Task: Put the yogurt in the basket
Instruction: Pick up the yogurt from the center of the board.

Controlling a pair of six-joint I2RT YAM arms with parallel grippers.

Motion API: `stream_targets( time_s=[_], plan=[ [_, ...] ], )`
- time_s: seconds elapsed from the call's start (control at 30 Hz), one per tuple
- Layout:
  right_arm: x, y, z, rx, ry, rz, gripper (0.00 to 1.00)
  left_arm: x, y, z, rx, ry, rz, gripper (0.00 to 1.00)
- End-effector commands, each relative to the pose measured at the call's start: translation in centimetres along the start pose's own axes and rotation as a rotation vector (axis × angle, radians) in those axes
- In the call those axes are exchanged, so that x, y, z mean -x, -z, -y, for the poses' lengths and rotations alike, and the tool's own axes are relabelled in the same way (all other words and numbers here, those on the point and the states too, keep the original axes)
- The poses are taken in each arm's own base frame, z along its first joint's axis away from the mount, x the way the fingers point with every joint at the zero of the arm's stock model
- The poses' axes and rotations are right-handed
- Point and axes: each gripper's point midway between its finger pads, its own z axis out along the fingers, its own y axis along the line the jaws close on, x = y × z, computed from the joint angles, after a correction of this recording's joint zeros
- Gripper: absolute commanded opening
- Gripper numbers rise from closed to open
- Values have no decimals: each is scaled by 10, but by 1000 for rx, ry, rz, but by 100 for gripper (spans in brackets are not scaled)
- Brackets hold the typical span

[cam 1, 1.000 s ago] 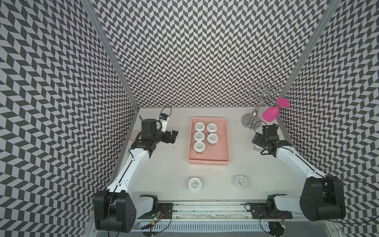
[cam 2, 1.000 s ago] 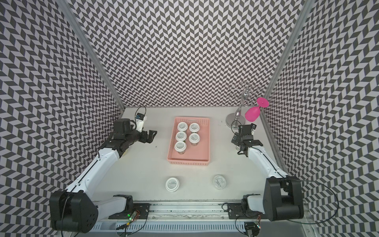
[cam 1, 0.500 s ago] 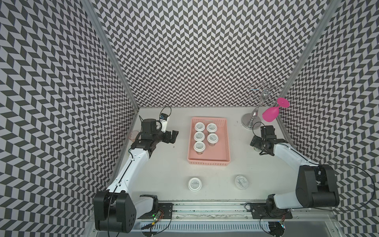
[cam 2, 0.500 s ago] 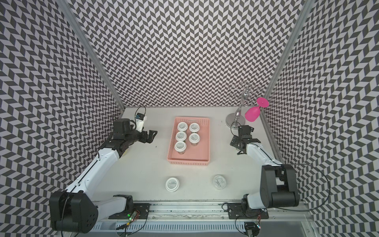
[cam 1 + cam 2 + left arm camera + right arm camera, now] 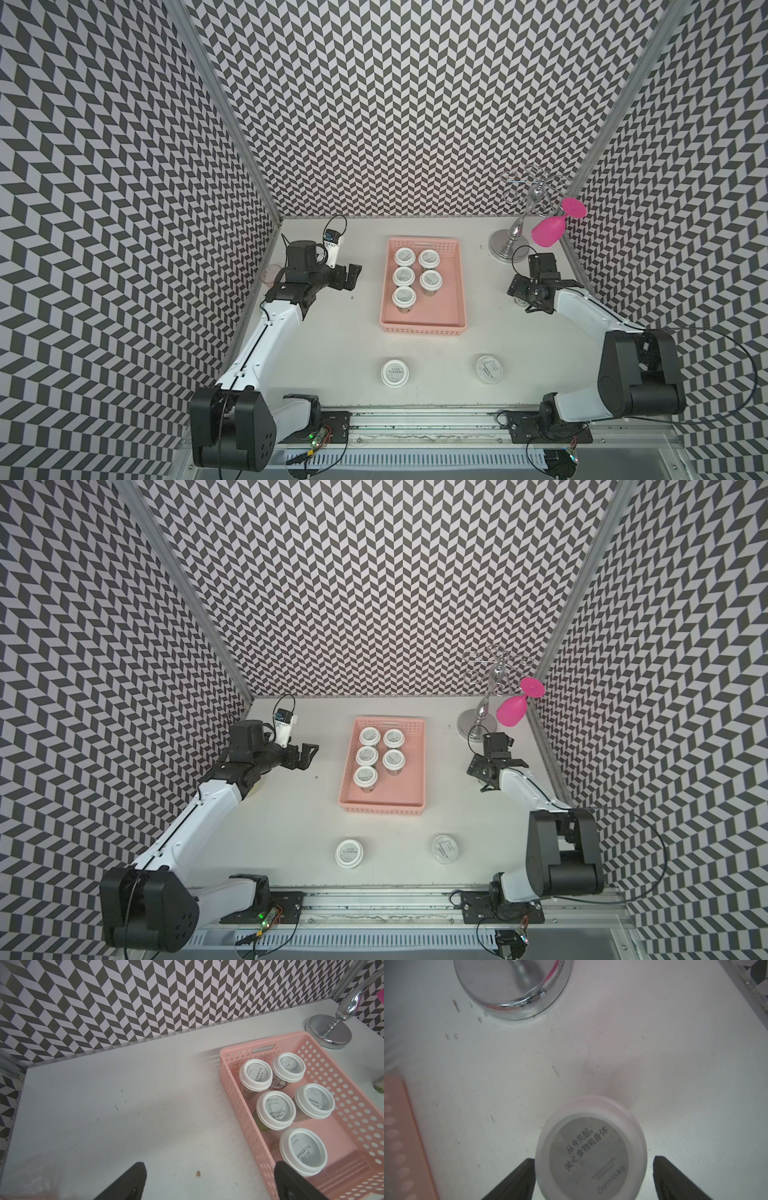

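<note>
The salmon-pink basket (image 5: 422,328) sits mid-table in both top views and holds several white-lidded yogurt cups (image 5: 404,256). Two more yogurt cups (image 5: 395,372) (image 5: 489,368) stand near the front edge. One further yogurt cup (image 5: 591,1151) stands upright on the table between the fingers of my right gripper (image 5: 592,1159). That gripper is open, with one finger at the lid's rim and a gap at the other. In the top views this cup is mostly hidden under the right gripper (image 5: 520,297). My left gripper (image 5: 209,1169) is open and empty over bare table left of the basket (image 5: 239,1088).
A chrome glass stand (image 5: 505,249) with a magenta wine glass (image 5: 548,232) stands just behind the right gripper; its base (image 5: 512,987) is close to the cup. A clear pinkish tumbler (image 5: 270,274) sits by the left wall behind the left arm.
The right gripper has shifted slightly left and down over the yogurt cup, its elbow dropping back, and its jaws have begun to narrow. The left arm has not moved.
</note>
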Motion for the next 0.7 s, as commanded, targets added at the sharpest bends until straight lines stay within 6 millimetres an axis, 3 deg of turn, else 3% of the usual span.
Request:
stream_targets(
  time_s=[0.0,0.67],
  plan=[
    [18,2,-4,5,-1,45,88,5,0,-1,-6,2,18,100],
    [17,-3,-5,3,8,37,82,3,0,0,-11,6,16,100]
  ],
)
